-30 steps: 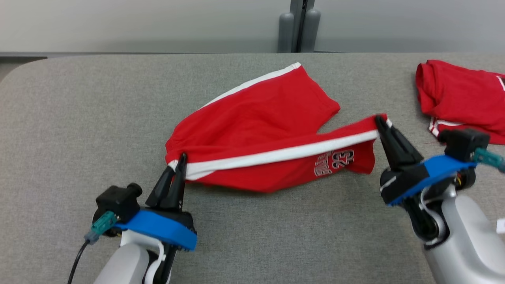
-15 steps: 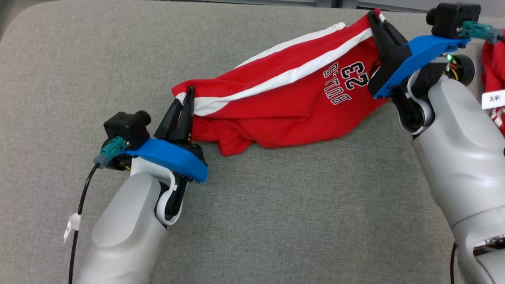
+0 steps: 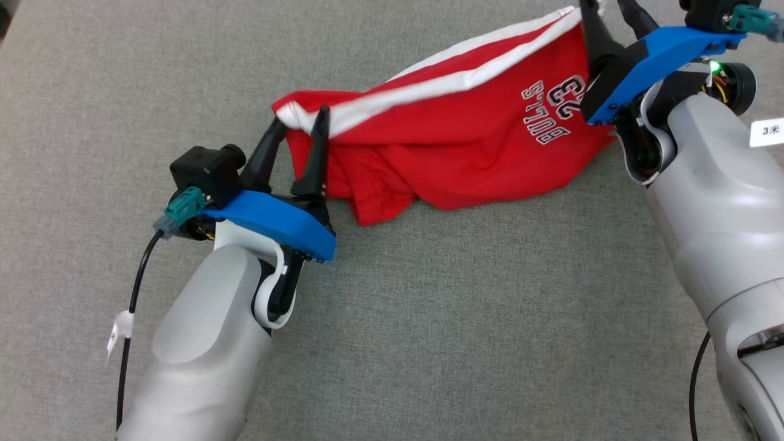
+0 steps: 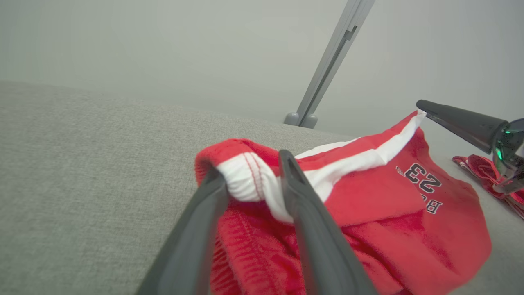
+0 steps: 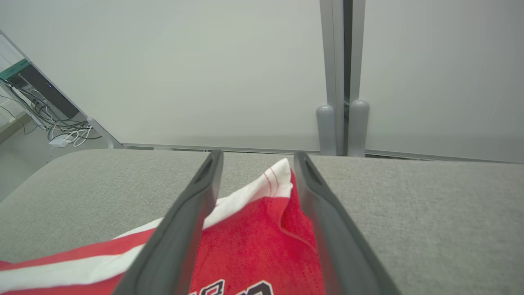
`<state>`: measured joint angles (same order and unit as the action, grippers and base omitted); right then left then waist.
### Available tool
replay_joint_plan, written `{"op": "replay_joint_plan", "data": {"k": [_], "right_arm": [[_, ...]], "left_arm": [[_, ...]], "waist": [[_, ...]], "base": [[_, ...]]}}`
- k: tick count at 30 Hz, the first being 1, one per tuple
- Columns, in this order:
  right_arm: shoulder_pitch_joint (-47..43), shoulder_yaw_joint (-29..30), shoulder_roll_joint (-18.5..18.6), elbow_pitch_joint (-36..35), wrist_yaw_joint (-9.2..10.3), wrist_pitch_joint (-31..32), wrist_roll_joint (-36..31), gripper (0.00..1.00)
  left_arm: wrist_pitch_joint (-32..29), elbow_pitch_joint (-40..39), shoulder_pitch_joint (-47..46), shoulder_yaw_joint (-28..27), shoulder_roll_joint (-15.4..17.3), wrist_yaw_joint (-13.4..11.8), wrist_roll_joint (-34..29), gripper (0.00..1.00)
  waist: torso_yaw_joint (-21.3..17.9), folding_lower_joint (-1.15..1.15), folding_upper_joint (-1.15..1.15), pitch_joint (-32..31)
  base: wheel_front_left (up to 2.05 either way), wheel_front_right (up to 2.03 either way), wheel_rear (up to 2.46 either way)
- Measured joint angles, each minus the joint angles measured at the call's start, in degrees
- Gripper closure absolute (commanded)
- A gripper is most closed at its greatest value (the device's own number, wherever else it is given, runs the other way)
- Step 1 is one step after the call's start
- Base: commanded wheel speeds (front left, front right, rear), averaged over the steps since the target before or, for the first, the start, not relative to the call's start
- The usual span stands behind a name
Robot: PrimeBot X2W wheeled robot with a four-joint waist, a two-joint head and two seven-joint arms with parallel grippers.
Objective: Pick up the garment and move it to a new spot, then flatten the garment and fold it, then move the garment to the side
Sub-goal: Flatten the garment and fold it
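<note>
The garment (image 3: 465, 122) is a pair of red shorts with a white side stripe and "BULLS 23" print, lying bunched on the grey table (image 3: 429, 318). My left gripper (image 3: 300, 125) stands open at its left end, the white-edged corner (image 4: 249, 180) loose between the spread fingers. My right gripper (image 3: 607, 9) is open at the garment's far right end, at the top edge of the head view. In the right wrist view the striped corner (image 5: 274, 180) sits between the parted fingers of the right gripper (image 5: 258, 157). The right gripper's dark finger (image 4: 458, 121) also shows in the left wrist view.
Another red garment (image 4: 479, 168) lies on the table beyond the right gripper. A white label (image 3: 768, 131) shows by the right forearm. A grey wall with a post (image 5: 342, 82) stands behind the table's far edge. Bare grey surface lies in front of the shorts.
Both grippers, shut on the garment's two ends before, have opened and let the cloth go. The head view has tilted down, so the whole picture has shifted.
</note>
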<state>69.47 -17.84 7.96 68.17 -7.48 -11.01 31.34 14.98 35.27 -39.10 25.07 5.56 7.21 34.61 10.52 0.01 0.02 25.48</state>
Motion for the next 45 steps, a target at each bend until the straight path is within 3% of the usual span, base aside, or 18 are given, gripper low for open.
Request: {"op": "replay_joint_plan", "data": {"k": [11,17,24,30,32,39,45], "right_arm": [[-8.42,-8.89,5.11,-2.29,-0.01,-1.27,3.26,0.00],[-12.08,-11.23,8.13,-1.72,-0.01,0.30,6.39,0.00],[-13.42,-12.65,9.05,0.52,0.00,1.75,8.51,0.00],[-13.68,-13.71,9.07,1.62,0.00,2.65,9.64,0.00],[-13.68,-14.17,9.01,1.69,0.00,3.22,9.99,1.00],[-15.57,-15.15,8.82,0.33,-0.01,1.10,12.22,1.00],[-20.89,-15.63,9.29,-5.00,-0.01,-1.80,16.33,1.00]], "left_arm": [[0.01,-9.65,11.83,-8.37,0.48,0.02,-7.83,0.00],[0.02,-18.15,20.70,-17.28,0.69,-1.23,-11.74,0.00],[0.01,-26.39,28.66,-25.73,-0.37,-2.69,-19.11,0.00],[0.01,-28.98,31.81,-27.99,-2.02,-2.55,-21.87,0.00],[0.01,-29.52,31.97,-28.24,-2.25,-2.55,-22.45,0.00],[0.01,-29.98,33.42,-28.51,-2.56,-2.54,-23.98,0.00],[0.02,-30.11,35.11,-28.75,-2.60,-2.14,-24.63,0.00]], "waist": [[-0.41,-0.03,-0.02,-4.42],[0.70,-0.02,-0.02,-5.12],[2.37,-0.01,-0.02,-4.56],[3.46,-0.02,-0.02,-4.35],[3.64,-0.01,-0.02,-4.42],[3.45,-0.01,-0.02,-6.30],[1.85,-0.02,-0.02,-9.41]], "base": [[0.00,0.00,0.00],[0.00,0.00,0.00],[0.00,0.00,0.00],[0.00,0.00,0.00],[0.00,0.00,0.00],[0.00,0.00,0.00],[0.00,0.00,0.00]]}}
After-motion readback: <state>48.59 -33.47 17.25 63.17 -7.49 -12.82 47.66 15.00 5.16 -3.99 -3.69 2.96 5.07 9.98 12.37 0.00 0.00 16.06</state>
